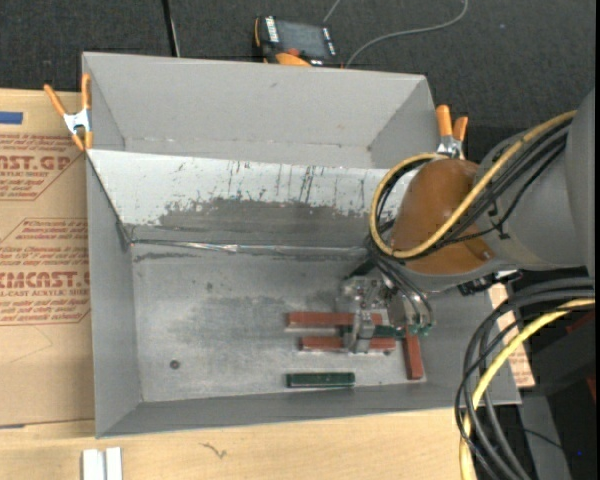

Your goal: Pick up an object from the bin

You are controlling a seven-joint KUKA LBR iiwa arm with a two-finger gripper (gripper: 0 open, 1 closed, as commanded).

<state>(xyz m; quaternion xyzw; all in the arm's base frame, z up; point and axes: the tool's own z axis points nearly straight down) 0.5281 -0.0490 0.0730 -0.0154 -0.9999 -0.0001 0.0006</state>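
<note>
reddish bars [315, 320] lie beneath the hand [363, 334].

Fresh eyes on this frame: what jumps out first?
The orange wrist cover at the right stands out, with the gripper low over a small cluster of reddish-brown bars at the lower right of the floor. A dark green bar lies apart, nearer the front wall. The grey bin has a scuffed, streaked floor.
</note>
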